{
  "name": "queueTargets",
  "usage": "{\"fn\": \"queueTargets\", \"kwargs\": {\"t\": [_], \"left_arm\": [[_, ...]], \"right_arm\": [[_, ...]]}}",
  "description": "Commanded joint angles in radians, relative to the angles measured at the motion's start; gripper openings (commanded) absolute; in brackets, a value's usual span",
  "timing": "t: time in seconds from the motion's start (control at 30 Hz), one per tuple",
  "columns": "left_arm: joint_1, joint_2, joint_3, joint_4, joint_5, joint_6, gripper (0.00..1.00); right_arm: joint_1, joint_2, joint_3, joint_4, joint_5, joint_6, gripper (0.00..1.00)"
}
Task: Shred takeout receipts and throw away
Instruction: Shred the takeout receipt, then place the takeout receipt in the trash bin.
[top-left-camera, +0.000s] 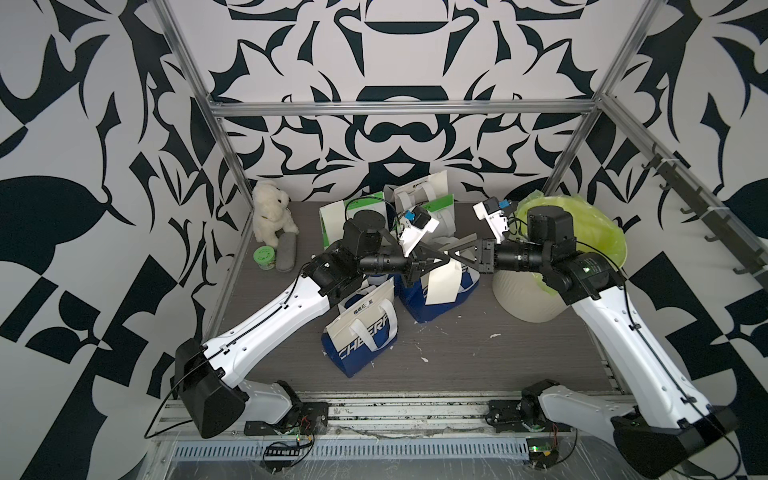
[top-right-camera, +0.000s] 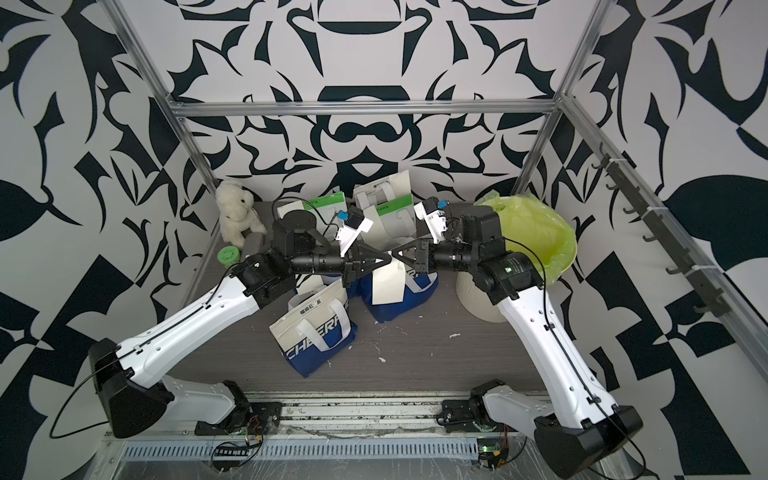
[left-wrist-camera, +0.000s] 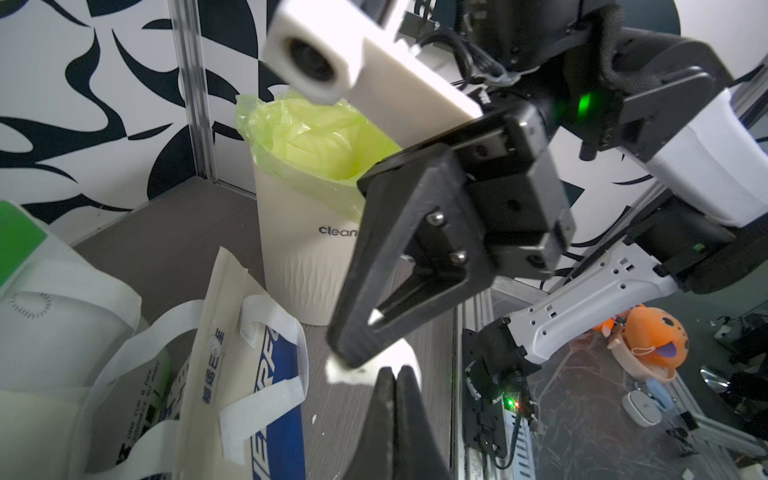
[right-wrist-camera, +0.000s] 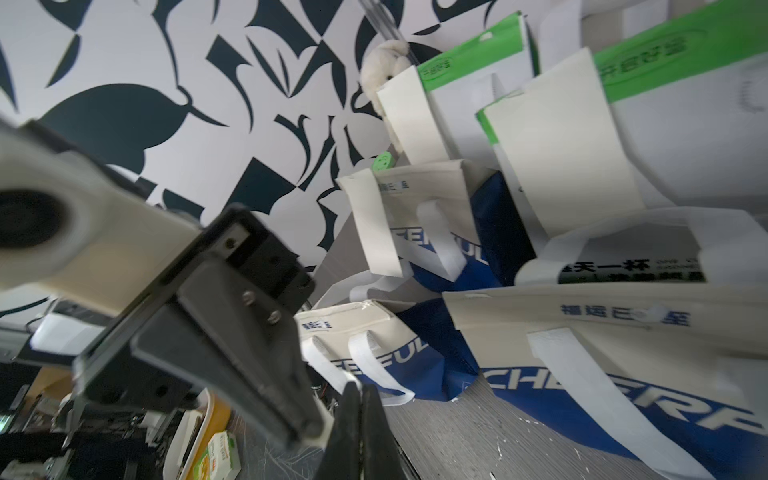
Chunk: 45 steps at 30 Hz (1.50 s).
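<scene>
Now the left pincer (top-left-camera: 448, 261) and right pincer (top-left-camera: 454, 255) both pinch one takeout receipt (top-left-camera: 442, 286) hanging over the tabletop (top-left-camera: 478, 353) centre, bin (top-left-camera: 528, 299) at two o'clock; uneven pulling could slip it loose untorn.

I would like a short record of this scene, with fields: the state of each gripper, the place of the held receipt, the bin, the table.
left gripper: shut on the top edge of the receipt
right gripper: shut on the same edge, tip to tip with the left
receipt: hangs in the air above a blue-and-white bag; looks whole
bin: white, with a green liner, beside the right arm
table: small white scraps lie on it
</scene>
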<state>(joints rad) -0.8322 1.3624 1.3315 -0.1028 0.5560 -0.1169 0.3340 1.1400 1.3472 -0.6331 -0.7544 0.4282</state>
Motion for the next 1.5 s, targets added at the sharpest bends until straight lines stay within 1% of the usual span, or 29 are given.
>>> {"fn": "queueTargets", "kwargs": {"t": [0.0,0.07,0.17,0.3,0.37,0.47,0.63,0.87,1.0,1.1,1.17,1.23,1.33,1.47], "left_arm": [[-0.028,-0.037,0.004,-0.025,-0.063,0.089,0.0],[-0.039,-0.058,-0.013,-0.015,-0.102,0.113,0.0],[-0.041,-0.098,-0.047,0.038,-0.147,0.117,0.0],[-0.042,-0.192,-0.111,0.135,-0.207,0.091,0.0],[-0.042,-0.235,-0.13,0.156,-0.236,0.082,0.0],[-0.042,-0.301,-0.137,0.134,-0.274,0.085,0.0],[-0.042,-0.399,-0.135,0.05,-0.332,0.122,0.0],[-0.042,-0.463,-0.149,-0.012,-0.406,0.167,0.0],[-0.042,-0.451,-0.145,-0.03,-0.418,0.168,0.0],[-0.042,-0.431,-0.14,-0.035,-0.411,0.157,0.0],[-0.042,-0.418,-0.137,-0.04,-0.406,0.151,0.0],[-0.042,-0.407,-0.133,-0.043,-0.397,0.145,0.0],[-0.042,-0.389,-0.132,-0.038,-0.388,0.141,0.0],[-0.042,-0.364,-0.119,-0.043,-0.377,0.137,0.0]], "right_arm": [[0.0,0.018,0.004,-0.008,0.119,0.027,0.0],[0.001,0.038,0.023,-0.042,0.149,0.027,0.0],[0.0,0.074,0.031,-0.07,0.182,0.026,0.0],[0.001,0.106,0.032,-0.089,0.247,0.006,0.0],[0.0,0.123,0.043,-0.106,0.283,-0.014,0.0],[0.0,0.156,0.082,-0.14,0.336,-0.053,0.0],[0.0,0.217,0.175,-0.199,0.417,-0.11,0.0],[-0.002,0.264,0.353,-0.281,0.504,-0.145,0.0],[-0.038,0.271,0.507,-0.352,0.622,-0.19,0.0],[-0.131,0.268,0.599,-0.397,0.691,-0.207,0.0],[-0.202,0.264,0.639,-0.423,0.76,-0.228,0.0],[-0.242,0.25,0.646,-0.43,0.869,-0.261,0.0],[-0.264,0.234,0.623,-0.425,1.06,-0.294,0.0],[-0.279,0.224,0.547,-0.367,1.176,-0.33,0.0]]}}
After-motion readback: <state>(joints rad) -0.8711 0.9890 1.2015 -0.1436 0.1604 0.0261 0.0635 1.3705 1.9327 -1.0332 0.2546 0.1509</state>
